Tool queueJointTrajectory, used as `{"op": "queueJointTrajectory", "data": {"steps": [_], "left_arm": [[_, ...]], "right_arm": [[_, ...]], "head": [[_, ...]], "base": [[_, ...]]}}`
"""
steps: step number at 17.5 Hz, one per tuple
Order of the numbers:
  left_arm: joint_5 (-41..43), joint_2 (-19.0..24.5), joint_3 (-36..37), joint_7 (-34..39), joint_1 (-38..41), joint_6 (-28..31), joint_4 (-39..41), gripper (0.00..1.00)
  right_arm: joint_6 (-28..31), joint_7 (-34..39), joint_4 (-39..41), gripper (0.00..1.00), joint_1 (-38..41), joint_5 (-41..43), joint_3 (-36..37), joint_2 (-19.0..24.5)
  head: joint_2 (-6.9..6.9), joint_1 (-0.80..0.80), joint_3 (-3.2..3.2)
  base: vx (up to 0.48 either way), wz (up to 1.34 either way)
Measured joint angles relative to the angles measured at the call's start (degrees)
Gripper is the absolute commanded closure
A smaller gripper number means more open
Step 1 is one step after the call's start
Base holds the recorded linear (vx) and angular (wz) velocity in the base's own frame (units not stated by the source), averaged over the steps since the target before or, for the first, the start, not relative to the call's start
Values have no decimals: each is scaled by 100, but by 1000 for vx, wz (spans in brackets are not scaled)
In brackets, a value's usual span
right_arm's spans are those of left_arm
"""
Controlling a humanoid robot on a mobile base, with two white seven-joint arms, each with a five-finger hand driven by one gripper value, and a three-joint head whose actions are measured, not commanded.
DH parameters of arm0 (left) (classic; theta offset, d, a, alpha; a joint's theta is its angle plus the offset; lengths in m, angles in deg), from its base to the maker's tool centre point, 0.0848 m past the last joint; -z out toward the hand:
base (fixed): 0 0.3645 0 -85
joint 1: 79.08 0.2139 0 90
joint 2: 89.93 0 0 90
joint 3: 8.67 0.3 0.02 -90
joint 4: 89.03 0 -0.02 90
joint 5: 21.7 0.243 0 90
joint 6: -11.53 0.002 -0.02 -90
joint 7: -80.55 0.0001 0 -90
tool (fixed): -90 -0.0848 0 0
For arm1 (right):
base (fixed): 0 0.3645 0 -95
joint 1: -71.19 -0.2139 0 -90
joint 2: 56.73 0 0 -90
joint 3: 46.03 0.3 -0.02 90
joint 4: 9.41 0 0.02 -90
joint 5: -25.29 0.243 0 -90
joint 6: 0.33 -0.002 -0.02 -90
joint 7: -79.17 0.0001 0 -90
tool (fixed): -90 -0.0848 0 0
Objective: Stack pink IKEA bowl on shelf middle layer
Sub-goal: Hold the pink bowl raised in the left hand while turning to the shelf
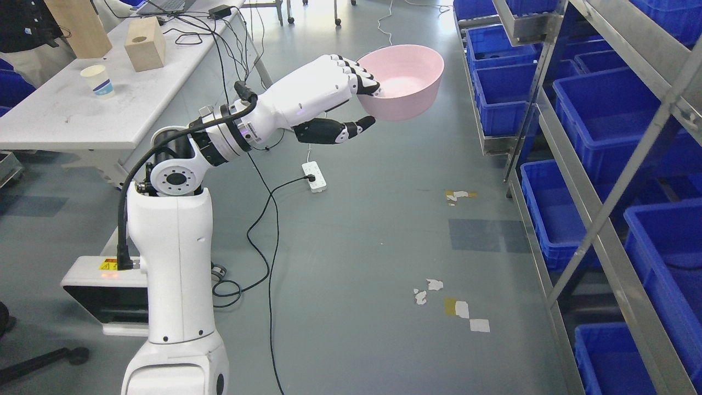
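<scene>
The robot's white left arm comes up from the bottom left and reaches out over the floor. Its left hand (359, 101) grips the pink bowl (406, 82) by the near rim. The fingers (356, 74) hook over the rim into the bowl, and the thumb (340, 131) sits under it, though I cannot tell if the thumb is pressing on the bowl. The bowl is up in the air, open side up and tipped a little. It is not on any shelf. The right arm does not show.

The step now looks like carrying the bowl to the shelf (598, 219) on the right. To do it well, the hand should keep its hold tight, because it only has one edge of the bowl. The bowl should be kept level and moved slowly. It has to slip in between the metal bars without bumping them. The layers seen here are full of blue bins (609, 109), so a free spot must be found first.

The floor (373, 230) is gray and smooth, with bits of tape and a black cable (269, 219) running to a white power strip (314, 176). Farther back on the left is a long white table (66, 115) with a paper cup (98, 81) and a wooden block (145, 44) on it. A person (27, 38) stands at the far corner.
</scene>
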Motion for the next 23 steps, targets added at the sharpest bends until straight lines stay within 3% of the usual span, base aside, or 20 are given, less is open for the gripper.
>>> {"op": "queueJointTrajectory", "data": {"steps": [13,23], "left_arm": [[0,1,5,128,-33,0,72,98],[0,0,143,209,-50,0,90,97]], "right_arm": [[0,0,0,0,-1,0,0,0],[0,0,0,0,4,2,0,0]], "head": [[0,0,0],[0,0,0]], "base": [[382,88],[214,-30]]}}
